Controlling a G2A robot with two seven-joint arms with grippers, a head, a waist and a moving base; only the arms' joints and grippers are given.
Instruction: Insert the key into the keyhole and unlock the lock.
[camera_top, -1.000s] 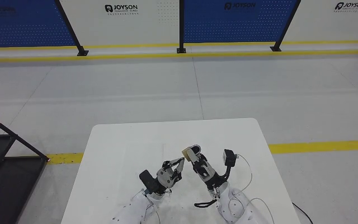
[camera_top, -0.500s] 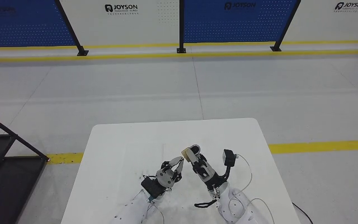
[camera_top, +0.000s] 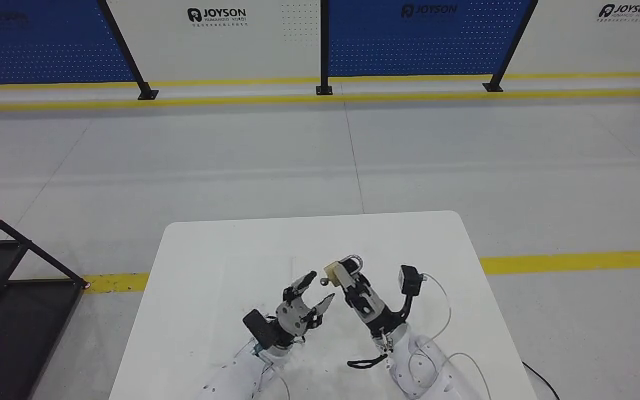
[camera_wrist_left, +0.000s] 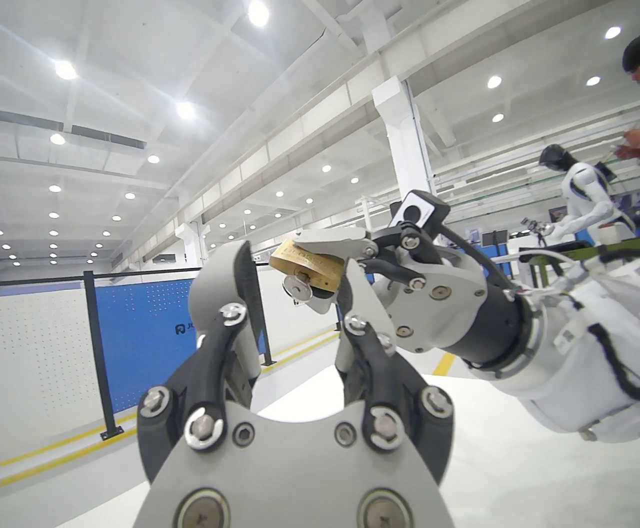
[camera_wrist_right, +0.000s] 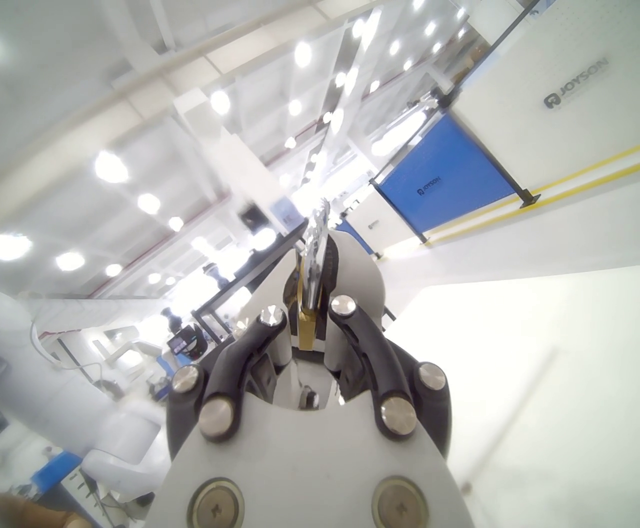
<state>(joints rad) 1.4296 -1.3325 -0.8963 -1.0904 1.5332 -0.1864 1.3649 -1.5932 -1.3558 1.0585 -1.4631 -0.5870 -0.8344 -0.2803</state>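
Note:
A brass padlock (camera_top: 333, 272) is held above the white table (camera_top: 220, 260) by my right gripper (camera_top: 345, 282), which is shut on its body. Its silver shackle (camera_top: 351, 263) sticks out on the far side. In the left wrist view the padlock (camera_wrist_left: 314, 264) has a silver key (camera_wrist_left: 297, 290) seated in its keyhole, with the right gripper (camera_wrist_left: 327, 270) clamped around it. My left gripper (camera_wrist_left: 297, 260) stands open just short of the key, one finger on either side and touching nothing. From the top, the left gripper (camera_top: 312, 296) sits close beside the lock. The right wrist view shows the padlock (camera_wrist_right: 305, 322) edge-on between the fingers.
Both arms are near the table's front edge at the middle. A thin cable (camera_top: 440, 300) loops by the right wrist. The far half of the table is bare. Beyond it lie open floor, yellow floor lines and blue and white barriers (camera_top: 420, 35).
My left gripper has opened, let go of the key and pulled back slightly toward the table's front. The key stays in the lock. The right gripper has kept still with the padlock.

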